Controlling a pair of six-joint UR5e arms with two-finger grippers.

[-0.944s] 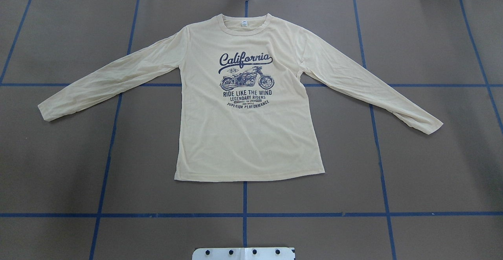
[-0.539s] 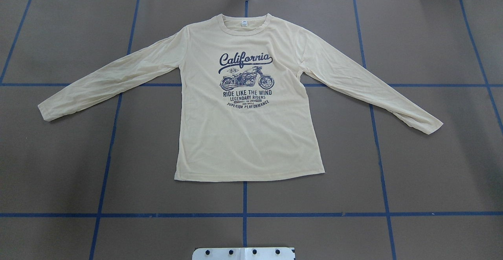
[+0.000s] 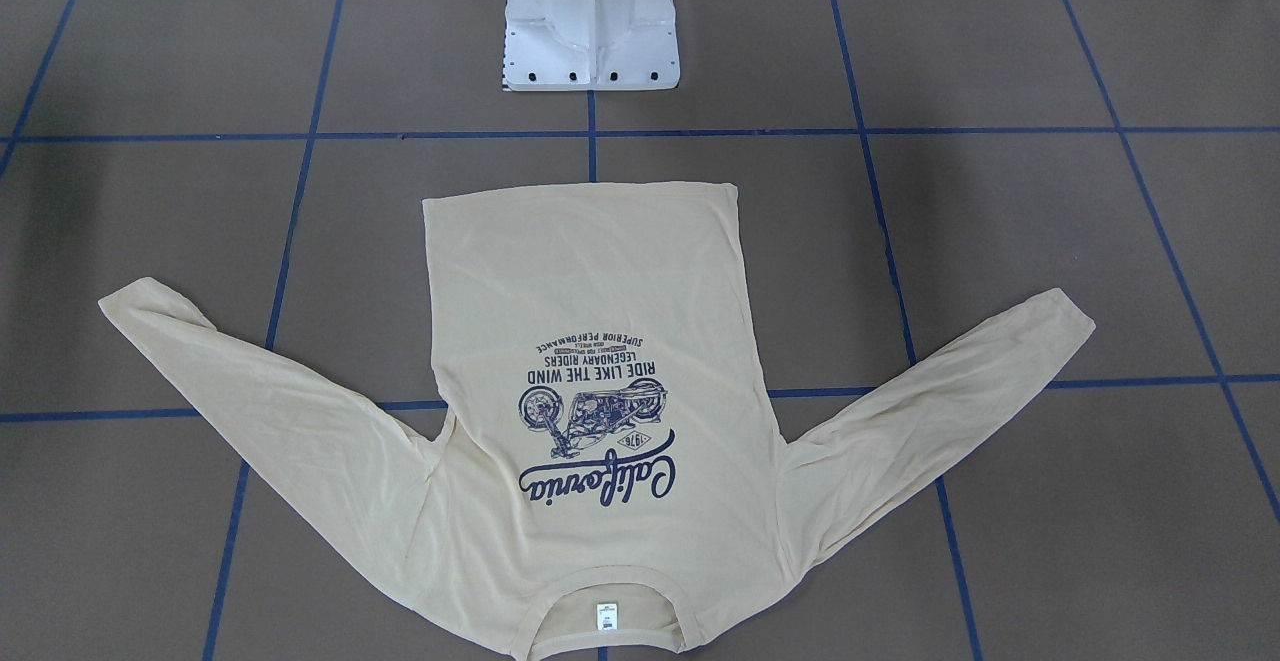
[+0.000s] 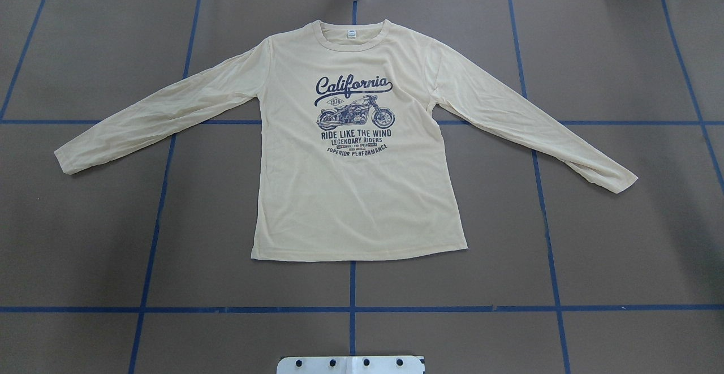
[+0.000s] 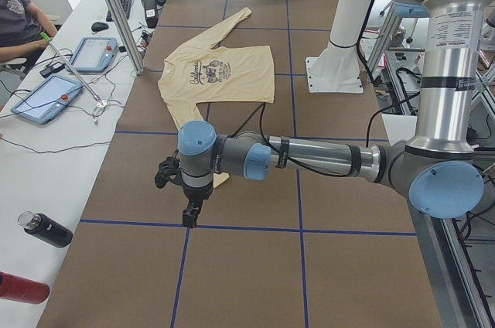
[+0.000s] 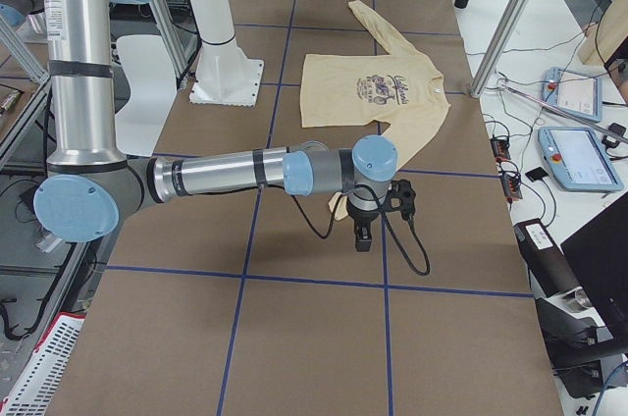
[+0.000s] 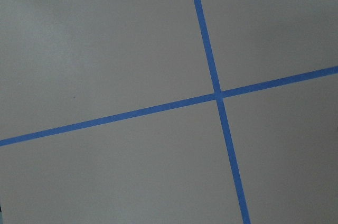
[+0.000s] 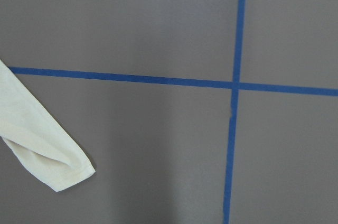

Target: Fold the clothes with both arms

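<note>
A brown worktop (image 4: 85,238) gridded with blue tape lines (image 4: 352,309) filled the scene, with the white pedestal (image 3: 590,21) at the robot's edge. The cream T-shirt (image 4: 356,193) lay flat and print-up near the middle, hem toward the pedestal and collar toward the far side. Its body straddled the centre tape line and both sleeves were splayed outward and slightly back toward the robot. That spread probably served the fold, since it left one cuff within reach of each arm and no layer hidden under another.

The left arm (image 5: 309,159) reached out well above the table, and its left fingers (image 5: 189,216) pointed down over bare worktop just beyond the left cuff (image 4: 70,162). Its wrist camera saw only a tape crossing. The right arm (image 6: 226,173) mirrored this. The right fingers (image 6: 360,239) hung near the right cuff (image 8: 58,171), which sat at the edge of that wrist camera's view. Nothing was gripped. Whether either pair was spread or closed I cannot tell from the side views. No fold had yet begun.
</note>
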